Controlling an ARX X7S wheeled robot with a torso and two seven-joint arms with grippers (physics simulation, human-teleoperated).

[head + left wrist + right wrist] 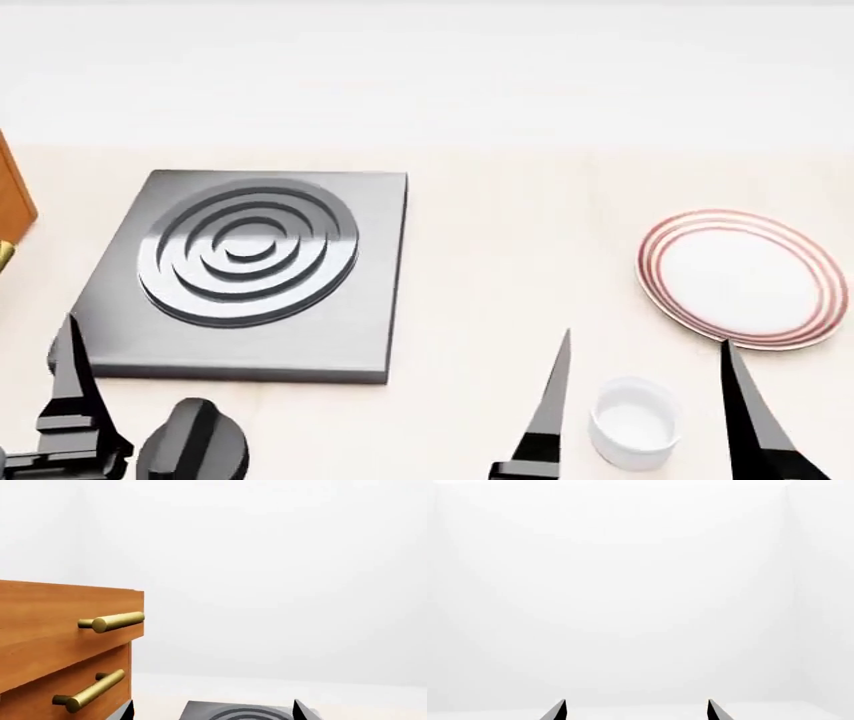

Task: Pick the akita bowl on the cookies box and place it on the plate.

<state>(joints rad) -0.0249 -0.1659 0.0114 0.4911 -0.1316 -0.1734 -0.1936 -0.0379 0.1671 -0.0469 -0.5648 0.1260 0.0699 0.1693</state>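
The akita bowl and the cookies box are out of view in all three views. The plate (pixel 741 278), white with thin red rings, lies on the pale counter at the right of the head view. My right gripper (pixel 647 342) is open just near of the plate, its two dark fingers spread wide and nothing between them; the right wrist view shows only its fingertips (pixel 560 711) against a blank white wall. My left gripper (pixel 213 711) is open too and holds nothing, at the near left beside the stove plate.
A dark grey stove plate (pixel 247 250) with concentric rings lies at the left. A small plain white cup (pixel 634 420) stands on the counter under the right fingers. A wooden drawer cabinet (pixel 60 640) with brass handles (pixel 113 621) stands at the far left.
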